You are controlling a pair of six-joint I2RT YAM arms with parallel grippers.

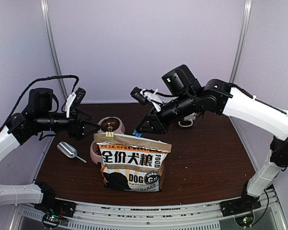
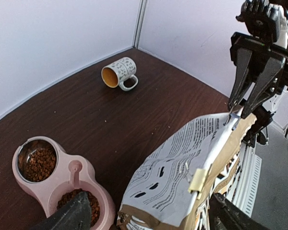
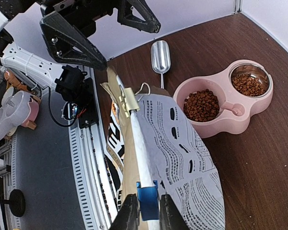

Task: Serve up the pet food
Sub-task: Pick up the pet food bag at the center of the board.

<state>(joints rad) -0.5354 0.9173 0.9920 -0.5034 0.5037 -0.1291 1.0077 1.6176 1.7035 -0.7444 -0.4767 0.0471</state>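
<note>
Two pet food (image 3: 201,105) heaps, beside left hand (image 1: 92,127)

Bag (image 1: 134,165) is showing kraft brown in front with black-and-white lettering; its back is reading pale grey with black print. Gold clip (image 2: 199,179) is sitting at its 11 o'clock corner, blue clip (image 3: 148,199) at 12. Kibble (image 3: 201,105) is looking dark brown. Bowl (image 3: 216,125) is showing pink, with one cup lined silver. Scoop (image 3: 160,56), at the bag's 9 o'clock, is shining silver. Mug (image 2: 121,72) is showing white with small grey specks, orange-yellow inside. Table (image 1: 206,158) is reading dark brown. Left gripper (image 3: 129,47) and right gripper (image 2: 237,111) are showing black. Arms (image 1: 257,112) are running white and black. Walls (image 1: 144,48) are looking pale lilac.
</note>
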